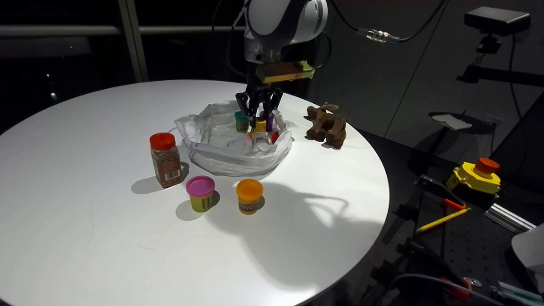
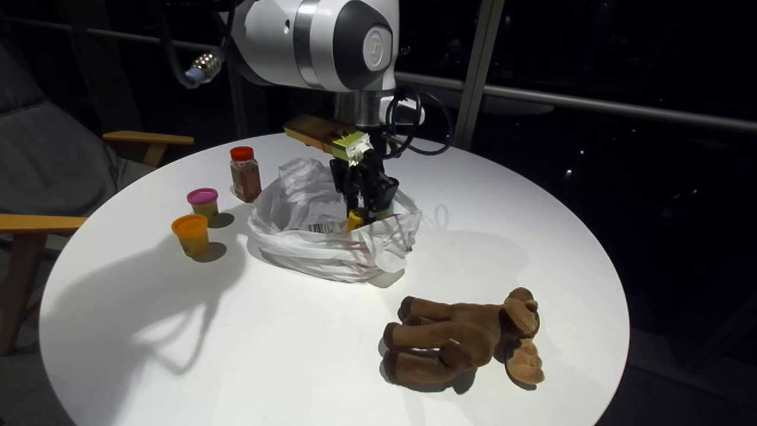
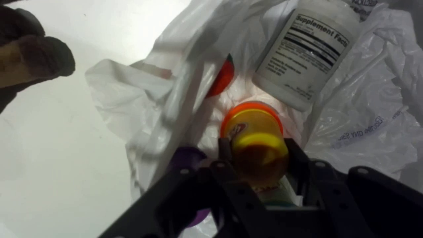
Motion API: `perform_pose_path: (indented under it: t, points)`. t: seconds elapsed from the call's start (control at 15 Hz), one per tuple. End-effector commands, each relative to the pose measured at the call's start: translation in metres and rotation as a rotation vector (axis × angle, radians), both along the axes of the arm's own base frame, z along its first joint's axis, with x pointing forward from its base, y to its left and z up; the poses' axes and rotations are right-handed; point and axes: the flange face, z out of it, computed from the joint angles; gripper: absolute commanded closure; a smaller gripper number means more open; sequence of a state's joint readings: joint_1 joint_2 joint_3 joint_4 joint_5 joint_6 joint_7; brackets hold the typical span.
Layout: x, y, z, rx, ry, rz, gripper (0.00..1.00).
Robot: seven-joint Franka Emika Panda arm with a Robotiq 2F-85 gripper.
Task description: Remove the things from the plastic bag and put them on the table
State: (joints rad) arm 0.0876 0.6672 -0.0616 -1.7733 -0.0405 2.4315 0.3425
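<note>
Wrist view, yellow tub [image 3: 256, 140] (orange-rimmed), pinched between gripper [image 3: 259, 149] jaws

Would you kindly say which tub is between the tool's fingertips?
The yellow tub with the red-orange lid, inside the plastic bag. It alone has fingertips on both sides; the pink-lidded tub and orange-lidded tub stand outside the bag.

The table [image 1: 106, 246] is white, the bag [image 1: 233, 163] whitish with dark lettering, the stuffed animal [image 2: 467, 328] brown and tan, the bottle [image 3: 307, 54] white with black print. In an exterior view, the jar [image 1: 166, 161] is red-lidded, the near left tub [image 1: 200, 194] pink-lidded, the near right tub [image 1: 249, 196] orange.
</note>
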Motion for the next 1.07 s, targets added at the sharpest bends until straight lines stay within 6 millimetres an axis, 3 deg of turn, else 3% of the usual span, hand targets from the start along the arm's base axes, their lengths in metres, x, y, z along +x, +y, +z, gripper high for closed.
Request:
perform_pose_path:
  t: [0.0, 0.27, 0.4, 0.47, 0.6, 0.73, 1.0]
  points:
    - [-0.014, 0.007, 0.073, -0.017, -0.06, -0.046, 0.89]
    - [-0.038, 0.042, 0.136, -0.037, -0.157, -0.025, 0.89]
    - [-0.064, 0.072, 0.154, -0.057, -0.163, 0.015, 0.89]
    - [-0.08, 0.09, 0.153, -0.064, -0.147, 0.03, 0.89]
    - [-0.106, 0.119, 0.136, -0.084, -0.109, 0.047, 0.89]
    - [-0.127, 0.144, 0.106, -0.046, -0.051, 0.063, 0.89]
    - [-0.153, 0.16, 0.047, -0.024, 0.033, 0.041, 0.89]
